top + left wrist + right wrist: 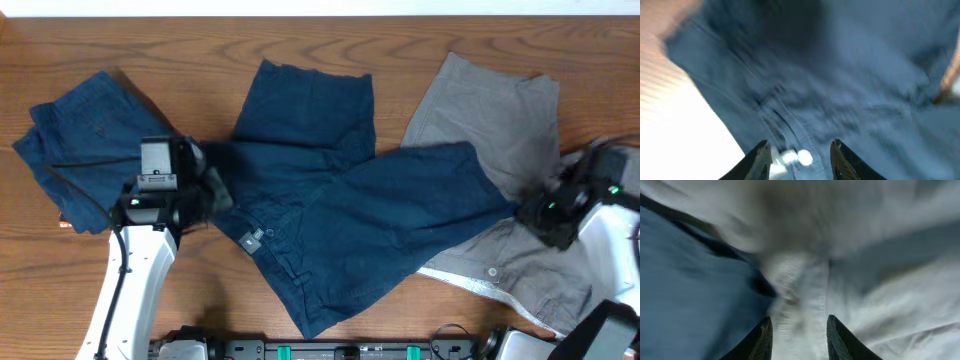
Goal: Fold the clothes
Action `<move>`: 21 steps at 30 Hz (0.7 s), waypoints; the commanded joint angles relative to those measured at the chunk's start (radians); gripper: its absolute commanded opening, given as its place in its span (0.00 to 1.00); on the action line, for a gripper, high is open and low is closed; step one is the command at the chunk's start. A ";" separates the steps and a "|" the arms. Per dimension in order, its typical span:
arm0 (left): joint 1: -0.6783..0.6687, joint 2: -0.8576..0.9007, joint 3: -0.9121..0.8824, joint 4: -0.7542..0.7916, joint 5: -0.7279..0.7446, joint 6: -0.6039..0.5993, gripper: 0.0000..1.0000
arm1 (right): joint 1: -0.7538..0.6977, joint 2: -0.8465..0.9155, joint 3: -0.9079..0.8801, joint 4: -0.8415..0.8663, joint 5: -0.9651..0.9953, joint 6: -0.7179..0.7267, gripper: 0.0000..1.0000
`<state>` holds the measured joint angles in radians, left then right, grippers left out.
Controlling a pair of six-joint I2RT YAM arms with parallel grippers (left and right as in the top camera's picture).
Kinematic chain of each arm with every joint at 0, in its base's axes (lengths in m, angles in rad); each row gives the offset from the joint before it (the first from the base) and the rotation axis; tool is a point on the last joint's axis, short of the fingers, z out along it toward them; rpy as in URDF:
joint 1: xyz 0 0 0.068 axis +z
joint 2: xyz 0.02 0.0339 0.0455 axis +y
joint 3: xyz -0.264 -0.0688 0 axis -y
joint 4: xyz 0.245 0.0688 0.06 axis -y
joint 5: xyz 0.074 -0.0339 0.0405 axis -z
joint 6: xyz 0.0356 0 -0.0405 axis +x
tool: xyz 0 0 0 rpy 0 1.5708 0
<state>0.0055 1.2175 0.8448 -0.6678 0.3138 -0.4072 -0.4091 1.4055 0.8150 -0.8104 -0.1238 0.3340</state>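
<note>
My left gripper (799, 146) spread over navy shorts (350, 220), left edge; right gripper (800, 320) spread over grey shorts (490, 110), middle.

Far table (200, 40) strip bare; navy shorts (340, 200) overlapping grey shorts (490, 110) block centre.

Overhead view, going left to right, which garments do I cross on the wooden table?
bunched dark blue garment → spread-out navy blue shorts → light grey shorts
</note>
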 commanded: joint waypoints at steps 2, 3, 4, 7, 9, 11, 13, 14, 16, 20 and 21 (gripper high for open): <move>-0.059 0.006 -0.027 -0.060 0.121 0.002 0.41 | 0.006 0.008 -0.123 0.047 0.010 0.048 0.33; -0.079 0.008 -0.038 -0.074 0.121 -0.007 0.41 | 0.007 0.008 -0.146 0.063 -0.002 0.047 0.32; -0.097 0.011 -0.048 -0.082 0.121 -0.010 0.41 | 0.006 0.008 -0.168 0.078 -0.010 0.046 0.31; -0.159 0.026 -0.087 -0.058 0.121 -0.027 0.42 | 0.007 0.008 -0.227 0.168 -0.105 -0.016 0.31; -0.200 0.046 -0.111 -0.019 0.120 -0.045 0.42 | 0.007 0.008 -0.256 0.233 -0.169 -0.046 0.32; -0.233 0.071 -0.122 0.017 0.120 -0.051 0.42 | 0.008 0.008 -0.268 0.270 -0.181 -0.059 0.31; -0.261 0.103 -0.123 0.041 0.119 -0.051 0.42 | 0.013 0.008 -0.277 0.303 -0.181 -0.069 0.31; -0.274 0.122 -0.123 0.053 0.119 -0.051 0.42 | 0.018 0.008 -0.280 0.314 -0.181 -0.070 0.31; -0.289 0.163 -0.123 0.076 0.109 -0.051 0.42 | 0.026 0.008 -0.283 0.322 -0.180 -0.072 0.31; -0.293 0.245 -0.123 0.081 0.004 -0.139 0.42 | 0.031 0.008 -0.286 0.325 -0.174 -0.076 0.33; -0.293 0.267 -0.123 0.079 -0.006 -0.160 0.42 | 0.031 0.008 -0.286 0.324 -0.160 -0.078 0.34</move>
<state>-0.2855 1.4410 0.7277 -0.5854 0.3798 -0.4938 -0.4076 1.3975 0.5613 -0.4862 -0.2714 0.2798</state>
